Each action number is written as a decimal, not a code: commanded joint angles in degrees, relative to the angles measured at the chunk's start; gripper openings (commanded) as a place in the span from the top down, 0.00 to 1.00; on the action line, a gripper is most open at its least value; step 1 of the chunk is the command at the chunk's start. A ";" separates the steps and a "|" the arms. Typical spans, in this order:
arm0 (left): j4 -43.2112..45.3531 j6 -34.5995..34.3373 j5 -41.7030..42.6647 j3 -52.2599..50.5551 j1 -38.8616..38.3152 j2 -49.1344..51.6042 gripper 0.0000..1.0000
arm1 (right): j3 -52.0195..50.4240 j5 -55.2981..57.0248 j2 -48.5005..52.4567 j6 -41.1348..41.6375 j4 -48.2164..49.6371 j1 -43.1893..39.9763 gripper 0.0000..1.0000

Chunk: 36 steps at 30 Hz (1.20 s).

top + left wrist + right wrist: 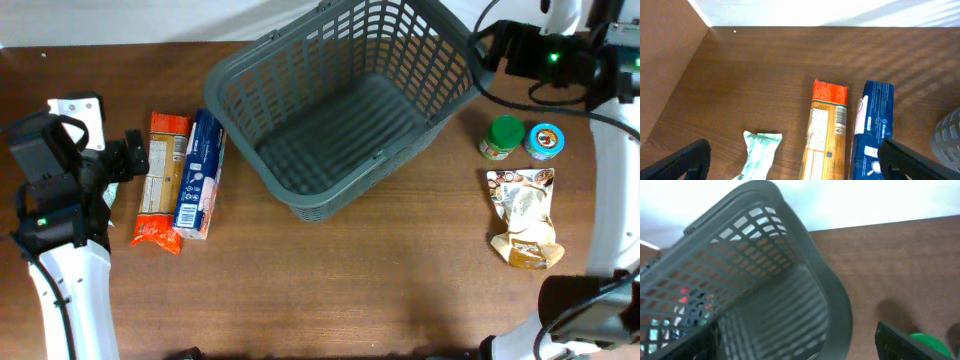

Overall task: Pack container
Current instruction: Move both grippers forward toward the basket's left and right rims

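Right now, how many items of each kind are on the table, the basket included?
Basket: 1
Long packs: 2, orange pack, blue pack
Small green-white wrapper: 1
Round tubs: 2, green-lidded tub, blue-lidded tub
Crumpled pouch: 1
Total: 7

We see a dark brown wood-grain table (350,290) filling nearly the whole scene. Along its far edge runs a brightly lit white backdrop (130,20). In the left wrist view, soft slanted bands of light cross the far right tabletop.
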 commanded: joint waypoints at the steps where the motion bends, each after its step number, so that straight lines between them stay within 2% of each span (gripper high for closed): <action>1: -0.02 -0.96 0.87 0.81 0.33 0.35 0.01 | 2.12 5.25 1.68 -6.36 0.20 3.08 0.05; 5: -0.04 -0.96 0.87 0.81 0.33 0.35 0.01 | 2.12 11.67 5.62 -7.32 0.15 5.60 0.05; 10: 0.24 -0.98 2.16 0.81 0.33 0.35 0.01 | 2.12 13.94 6.54 -7.32 0.72 5.66 0.04; 12: -1.53 -0.94 13.60 0.81 0.33 0.35 0.01 | 2.12 13.94 6.54 -7.30 1.03 5.66 0.04; 14: -7.02 -0.90 19.34 0.81 0.22 0.35 0.01 | 2.12 13.92 6.54 -7.30 1.03 5.66 0.04; 20: -18.91 0.28 29.55 5.86 0.07 -0.09 0.01 | 2.12 13.94 6.54 -7.08 0.90 5.66 0.04; 24: -20.35 -2.51 37.33 8.26 0.07 -0.70 0.01 | 2.12 13.97 6.54 -7.08 0.66 5.64 0.04; 26: -20.63 -2.47 45.55 8.44 0.07 -1.18 0.01 | 2.12 13.97 6.54 -7.08 0.63 5.66 0.04; 32: -22.10 -5.27 46.23 8.44 -4.92 -1.66 0.01 | 2.12 13.97 6.54 -7.08 -0.20 5.66 0.04; 36: -22.10 -10.40 35.95 8.44 -11.43 -2.69 0.01 | 2.12 13.99 6.54 -7.08 -0.63 5.64 0.04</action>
